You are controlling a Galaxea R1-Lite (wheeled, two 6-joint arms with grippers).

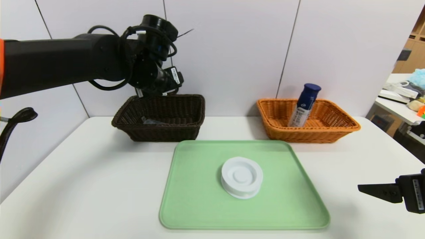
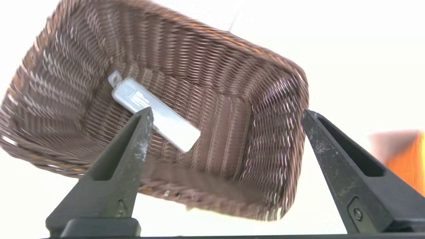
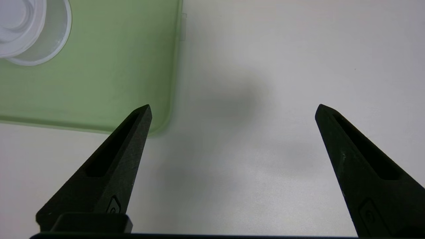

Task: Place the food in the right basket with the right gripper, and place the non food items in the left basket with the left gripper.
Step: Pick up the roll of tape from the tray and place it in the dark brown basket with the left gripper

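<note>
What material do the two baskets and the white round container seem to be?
Dark brown basket and orange basket: woven wicker, perhaps plastic strands, slightly shiny; the weave shows. White round container: probably smooth plastic, softly glossy, with moulded-looking rings.

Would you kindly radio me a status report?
Black left gripper open above dark brown wicker basket. Black right gripper open, idle beside green tray. White round container on tray.

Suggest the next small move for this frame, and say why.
The left gripper should probably lift away from the dark brown basket and head toward the white round container. Its fingers are open above the basket, the grey case already lies inside, and the container, a non-food item, sits on the green tray.
</note>
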